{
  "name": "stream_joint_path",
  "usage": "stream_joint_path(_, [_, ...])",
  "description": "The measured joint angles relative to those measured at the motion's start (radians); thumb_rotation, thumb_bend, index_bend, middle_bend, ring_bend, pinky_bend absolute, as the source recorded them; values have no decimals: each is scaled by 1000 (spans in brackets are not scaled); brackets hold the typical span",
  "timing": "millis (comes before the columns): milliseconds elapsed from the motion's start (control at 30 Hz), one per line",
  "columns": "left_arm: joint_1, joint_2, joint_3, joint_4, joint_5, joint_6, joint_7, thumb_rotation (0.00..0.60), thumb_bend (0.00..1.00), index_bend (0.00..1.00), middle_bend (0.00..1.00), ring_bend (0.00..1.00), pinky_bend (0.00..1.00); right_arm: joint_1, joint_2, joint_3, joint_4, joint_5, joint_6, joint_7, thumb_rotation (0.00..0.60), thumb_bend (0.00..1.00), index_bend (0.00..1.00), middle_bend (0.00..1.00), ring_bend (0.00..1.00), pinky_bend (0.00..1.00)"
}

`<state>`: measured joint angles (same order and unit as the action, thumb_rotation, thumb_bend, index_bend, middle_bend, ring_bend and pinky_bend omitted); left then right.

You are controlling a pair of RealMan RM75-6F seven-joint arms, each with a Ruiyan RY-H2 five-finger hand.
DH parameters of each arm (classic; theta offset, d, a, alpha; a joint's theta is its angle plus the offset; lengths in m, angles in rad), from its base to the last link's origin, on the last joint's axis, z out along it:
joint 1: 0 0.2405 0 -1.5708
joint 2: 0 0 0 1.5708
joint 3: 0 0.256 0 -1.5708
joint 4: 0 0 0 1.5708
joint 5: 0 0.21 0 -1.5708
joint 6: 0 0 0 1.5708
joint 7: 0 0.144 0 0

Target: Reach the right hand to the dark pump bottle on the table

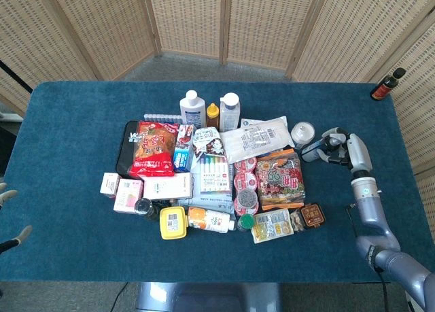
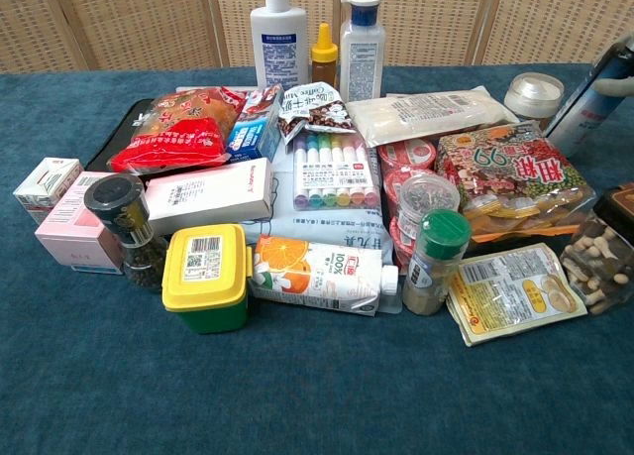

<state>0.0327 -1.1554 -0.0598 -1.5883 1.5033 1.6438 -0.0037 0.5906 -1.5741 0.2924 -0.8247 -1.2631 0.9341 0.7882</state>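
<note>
The dark pump bottle [image 1: 315, 151] is at the right of the pile, beside the white lidded jar [image 1: 302, 132]. My right hand [image 1: 338, 146] grips it from the right, fingers wrapped around its body. In the chest view the bottle [image 2: 592, 103] leans to the right at the frame's edge, its pump head cut off. My left hand [image 1: 7, 192] shows only as spread fingers at the left edge, off the table, holding nothing.
A dense pile of packets, boxes, jars and bottles fills the middle of the blue table [image 1: 81, 108]. The green bean snack bag [image 1: 277, 178] lies just left of my right hand. A small dark bottle [image 1: 386, 84] stands at the far right corner.
</note>
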Motion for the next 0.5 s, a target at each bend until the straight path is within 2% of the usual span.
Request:
stream_joint_path(233, [-7,-8,0,6,10,-6,-1,569,182,254,197,139,0,-10,79,18,-124,-11,48,-37,600,323,447,918,1000,771])
stream_joint_path(500, [-11,-14,3,10,28,-2,-7,568,183,253,197,138,0,-21,209,59,-352,-12,105,-114,600,323,450,918,1000,771])
